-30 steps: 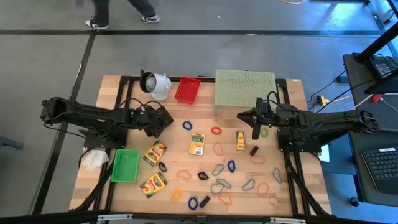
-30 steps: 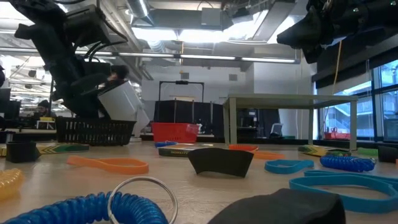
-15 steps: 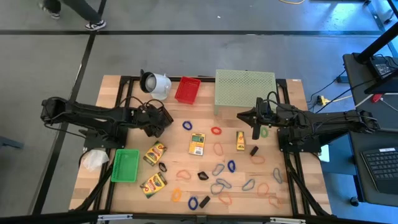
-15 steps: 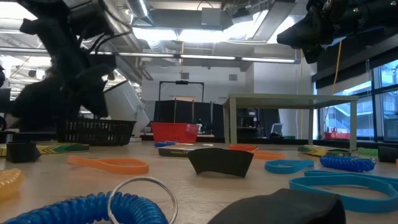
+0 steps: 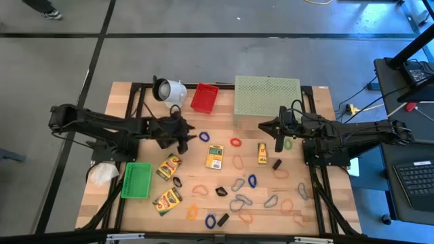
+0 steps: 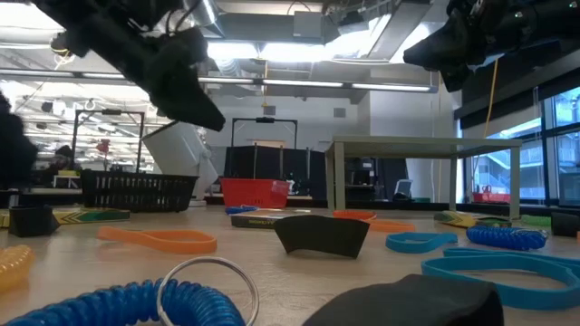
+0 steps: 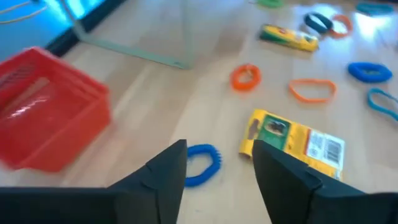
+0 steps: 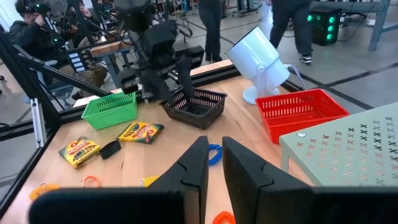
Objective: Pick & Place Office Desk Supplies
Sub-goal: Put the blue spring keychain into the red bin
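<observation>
Nearest the table's front edge lay a scatter of rubber-band loops (image 5: pixel 239 200) and grey and blue oval clips (image 5: pixel 271 200), with a black clip (image 6: pixel 322 234) among them and one crayon box (image 5: pixel 167 200) towards the left side. A little farther in sat a green basket (image 5: pixel 135 180), a second crayon box (image 5: pixel 169 166), a yellow crayon box (image 5: pixel 215 156) near the middle and a slimmer box (image 5: pixel 262 152) to its right. Beyond those, the left gripper (image 5: pixel 183 138) hung above the wood just beside a blue coiled loop (image 5: pixel 204 136). Its fingers (image 7: pixel 165 177) stood wide apart with nothing between them, and that loop and the yellow box showed ahead of them. A black mesh basket (image 8: pixel 194 107) sat under that arm. Level with it on the other side, the right gripper (image 5: pixel 279 144) pointed nearly level to the left near a green ring (image 5: pixel 289 143). Its fingers (image 8: pixel 193 174) were drawn nearly together, with nothing visible in the slit. Farthest back stood a red basket (image 5: pixel 204 98), a white cup-shaped object (image 5: pixel 170 91) and the pale green mesh stand (image 5: pixel 267 95).
</observation>
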Robot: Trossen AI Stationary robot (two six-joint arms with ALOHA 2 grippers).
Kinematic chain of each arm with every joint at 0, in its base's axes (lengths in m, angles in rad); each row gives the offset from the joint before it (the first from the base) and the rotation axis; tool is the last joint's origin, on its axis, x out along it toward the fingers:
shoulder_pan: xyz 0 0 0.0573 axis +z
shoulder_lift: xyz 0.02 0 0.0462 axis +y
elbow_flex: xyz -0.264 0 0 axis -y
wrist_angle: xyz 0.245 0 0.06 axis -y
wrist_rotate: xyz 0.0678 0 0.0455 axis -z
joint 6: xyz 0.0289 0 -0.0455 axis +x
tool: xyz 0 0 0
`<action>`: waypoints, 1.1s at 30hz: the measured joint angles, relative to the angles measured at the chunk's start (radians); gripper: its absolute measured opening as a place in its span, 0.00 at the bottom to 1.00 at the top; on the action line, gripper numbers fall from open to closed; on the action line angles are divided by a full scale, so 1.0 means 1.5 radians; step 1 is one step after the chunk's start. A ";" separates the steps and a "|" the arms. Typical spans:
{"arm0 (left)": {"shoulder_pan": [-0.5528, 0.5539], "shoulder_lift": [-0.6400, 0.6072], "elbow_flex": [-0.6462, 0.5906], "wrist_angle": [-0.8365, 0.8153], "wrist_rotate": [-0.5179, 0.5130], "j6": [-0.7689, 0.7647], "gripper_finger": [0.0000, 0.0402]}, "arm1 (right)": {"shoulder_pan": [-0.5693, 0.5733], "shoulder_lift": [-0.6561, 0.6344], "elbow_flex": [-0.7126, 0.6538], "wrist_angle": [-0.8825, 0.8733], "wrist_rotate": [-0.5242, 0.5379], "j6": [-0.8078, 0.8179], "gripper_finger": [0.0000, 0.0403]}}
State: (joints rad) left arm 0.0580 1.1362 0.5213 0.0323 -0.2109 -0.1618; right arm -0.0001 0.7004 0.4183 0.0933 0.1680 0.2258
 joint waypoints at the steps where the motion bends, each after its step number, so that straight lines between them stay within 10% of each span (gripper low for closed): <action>1: -0.002 0.017 0.000 0.016 0.004 0.010 0.47 | 0.000 0.000 0.000 0.000 0.000 -0.002 0.12; 10: 0.006 0.167 0.001 0.173 -0.020 0.167 0.53 | 0.000 0.000 0.000 0.000 0.000 -0.002 0.12; 33: 0.060 0.367 0.082 0.130 0.119 0.205 0.53 | 0.000 0.000 0.000 0.002 0.000 -0.034 0.12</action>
State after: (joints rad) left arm 0.1481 1.6872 0.6447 0.2279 -0.0326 0.1452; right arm -0.0002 0.7006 0.4183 0.0967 0.1680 0.1745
